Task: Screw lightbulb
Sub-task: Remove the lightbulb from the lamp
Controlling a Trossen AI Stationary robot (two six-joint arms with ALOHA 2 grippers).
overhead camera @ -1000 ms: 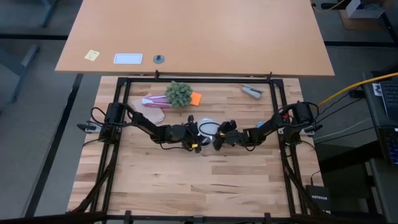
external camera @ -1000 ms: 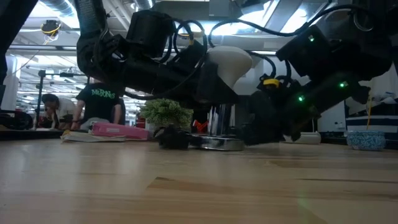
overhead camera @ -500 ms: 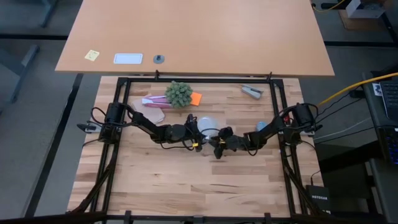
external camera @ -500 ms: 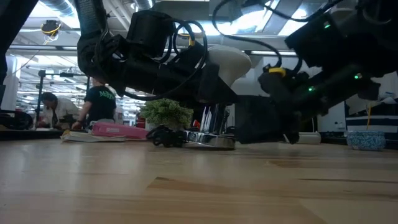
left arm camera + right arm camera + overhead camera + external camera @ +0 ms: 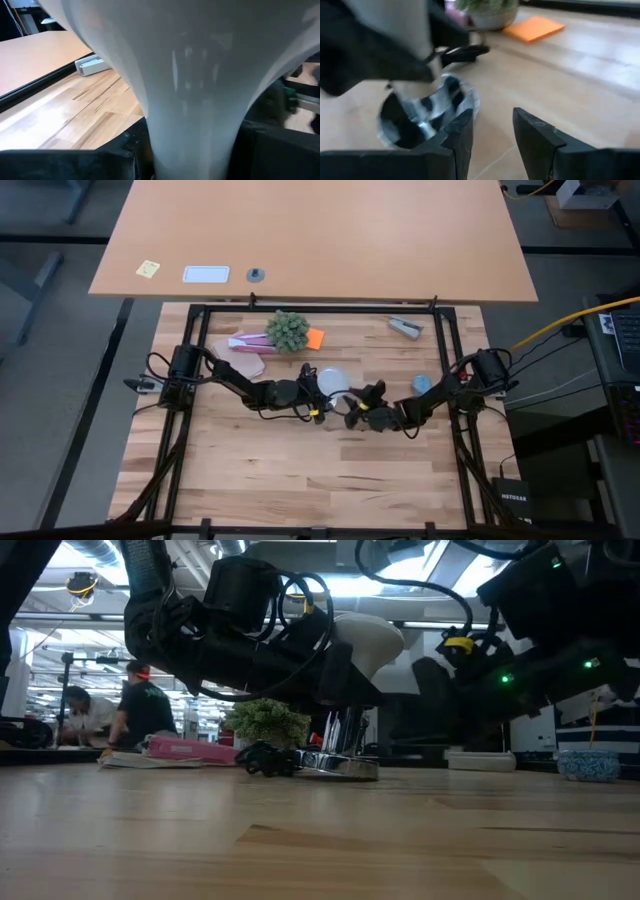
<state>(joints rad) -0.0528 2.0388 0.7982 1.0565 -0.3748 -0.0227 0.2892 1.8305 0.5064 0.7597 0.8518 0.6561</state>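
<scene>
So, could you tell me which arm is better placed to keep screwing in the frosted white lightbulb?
Left: its claw grips the frosted white lightbulb over the silver socket; the right claw is empty.

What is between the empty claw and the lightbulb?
Only bare wood: the right wrist view shows the right claw open and empty, apart from the lightbulb in its socket.

frosted white lightbulb with grey metal base | silver-rimmed round socket disc | orange sticky note | pale striped wooden table
</scene>
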